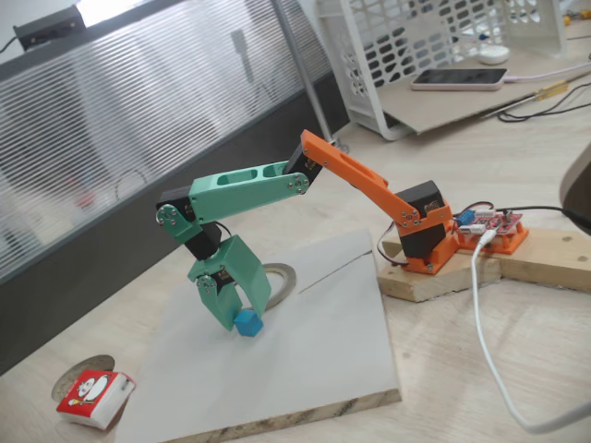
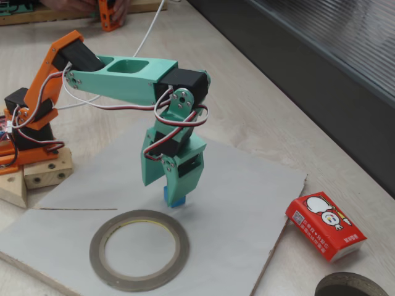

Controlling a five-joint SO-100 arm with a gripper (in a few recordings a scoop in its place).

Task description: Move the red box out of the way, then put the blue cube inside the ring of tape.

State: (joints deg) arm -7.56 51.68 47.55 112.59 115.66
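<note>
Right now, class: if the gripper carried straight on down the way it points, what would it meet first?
The blue cube already sits between the gripper fingertips; straight below is the grey board. Whether the cube is touching the board is unclear.

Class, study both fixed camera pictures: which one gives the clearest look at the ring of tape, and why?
The fixed view here shows the ring of tape best: its whole circle and hollow centre lie open on the board in the foreground. In the other fixed view, the ring of tape is only a partial arc behind the gripper.
</note>
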